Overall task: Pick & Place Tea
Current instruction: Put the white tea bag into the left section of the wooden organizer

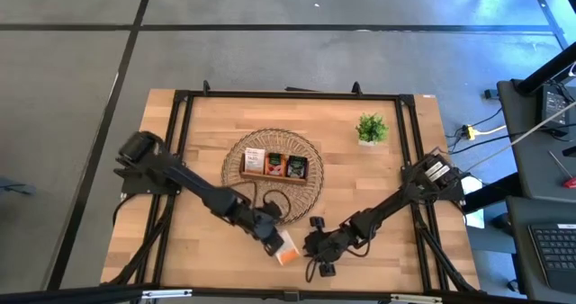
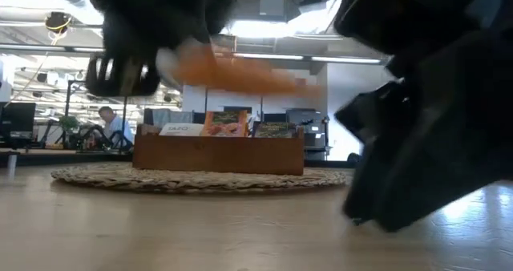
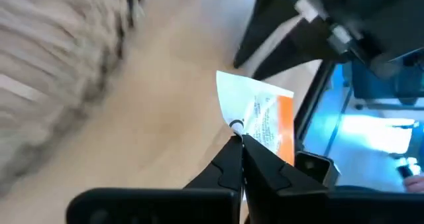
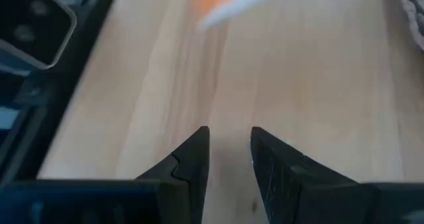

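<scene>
A white-and-orange tea sachet (image 3: pixel 262 114) is in my left gripper (image 3: pixel 242 143), which is shut on it near the table's front edge, just in front of the woven mat (image 1: pixel 310 183). The sachet also shows in the high view (image 1: pixel 286 250), and as an orange blur above the tabletop in the low view (image 2: pixel 240 72). My right gripper (image 4: pixel 229 154) stands open close to the right of the sachet, low over the bare wood, with nothing between its fingers. More tea sachets (image 1: pixel 273 165) stand in the wooden tray (image 1: pixel 274 177) on the mat. My left gripper pinches the sachet's white edge (image 3: pixel 238 126) between its two fingertips. The fingers slant down from the table's left. The sachet sticks out beyond the fingertips and is lifted clear of the table.
A small green potted plant (image 1: pixel 372 129) stands at the back right. A black frame (image 1: pixel 180 142) runs along the table's sides and back. Bare wood lies between the mat and the front edge. A person (image 2: pixel 112 127) sits in the room beyond the table.
</scene>
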You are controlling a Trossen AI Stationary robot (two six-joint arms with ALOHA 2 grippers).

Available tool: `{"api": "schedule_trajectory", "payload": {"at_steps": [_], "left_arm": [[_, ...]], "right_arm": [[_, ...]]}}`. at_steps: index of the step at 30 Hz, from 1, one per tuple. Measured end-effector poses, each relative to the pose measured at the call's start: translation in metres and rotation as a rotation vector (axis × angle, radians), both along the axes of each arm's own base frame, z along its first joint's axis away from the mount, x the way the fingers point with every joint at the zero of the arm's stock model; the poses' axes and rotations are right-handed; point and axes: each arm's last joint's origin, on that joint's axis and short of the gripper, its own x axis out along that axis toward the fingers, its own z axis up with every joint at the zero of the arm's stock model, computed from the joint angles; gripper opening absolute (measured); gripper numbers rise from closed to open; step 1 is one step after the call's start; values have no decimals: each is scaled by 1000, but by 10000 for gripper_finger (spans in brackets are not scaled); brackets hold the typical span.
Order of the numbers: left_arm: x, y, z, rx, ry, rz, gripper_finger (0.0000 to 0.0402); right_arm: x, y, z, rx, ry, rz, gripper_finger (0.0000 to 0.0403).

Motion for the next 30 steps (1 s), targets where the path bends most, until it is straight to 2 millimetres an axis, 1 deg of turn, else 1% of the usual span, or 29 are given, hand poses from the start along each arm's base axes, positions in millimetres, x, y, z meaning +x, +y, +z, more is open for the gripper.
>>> {"api": "schedule_trajectory", "payload": {"at_steps": [3,5,8,11,14,16,19,22,26,30], "left_arm": [[-16,17,28,87,13,-44,3],[-27,29,48,174,-13,-93,2],[-46,52,74,319,-39,-126,2],[-63,76,96,508,-67,-150,2],[-78,97,111,724,-66,-206,2],[-84,109,114,817,-29,-276,2],[-89,125,112,858,38,-381,2],[-90,141,106,903,141,-390,3],[-87,159,100,964,236,-392,2],[-77,168,88,981,295,-435,3]], "right_arm": [[-5,-3,16,-21,11,9,115],[-10,-8,29,-60,16,-19,115],[-18,-15,36,-108,71,-68,115],[-20,-19,45,-106,76,-124,115],[-20,-22,45,-98,78,-180,115],[-18,-24,46,-90,73,-192,115],[-15,-28,46,-75,76,-226,115],[-11,-35,46,-56,75,-264,115],[-5,-44,47,-49,71,-301,115],[0,-52,48,-40,60,-327,115]]}}
